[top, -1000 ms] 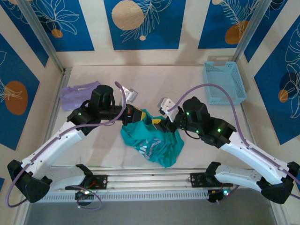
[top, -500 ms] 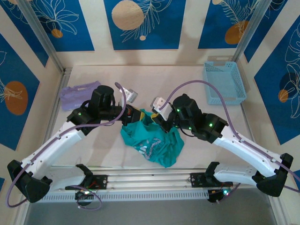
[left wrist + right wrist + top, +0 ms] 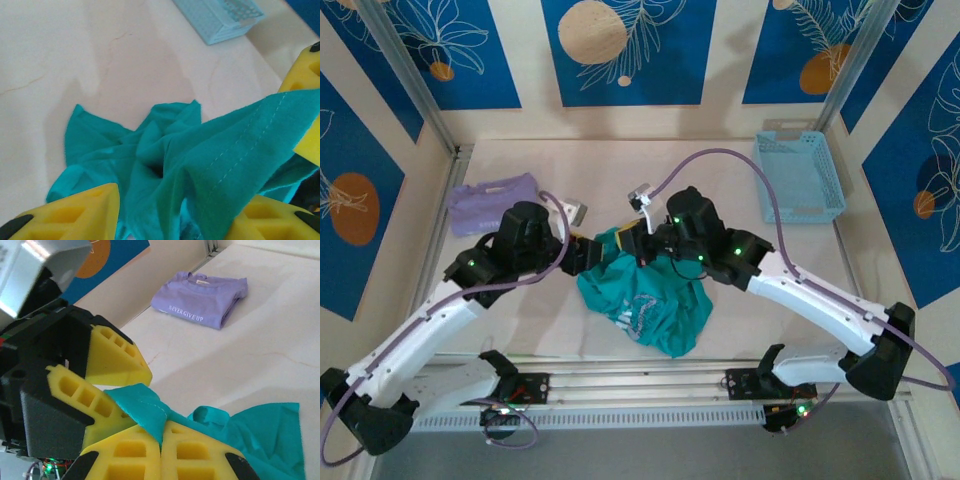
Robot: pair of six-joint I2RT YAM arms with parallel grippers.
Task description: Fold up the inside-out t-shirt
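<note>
Pinching the t-shirt (image 3: 645, 300) hem, the right claw (image 3: 161, 432) sits closed beside the left claw (image 3: 186, 214), whose jaws stand apart around the same fabric.

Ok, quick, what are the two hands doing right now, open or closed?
Left hand: open, teal t-shirt draped loose across it.
Right hand: closed, pinching the t-shirt's edge.

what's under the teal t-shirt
Most of the teal t-shirt lies crumpled on the pale table, which shows around it. Its far edge is lifted, pinched in the right gripper. Anything beneath the heap is covered and cannot be seen.
</note>
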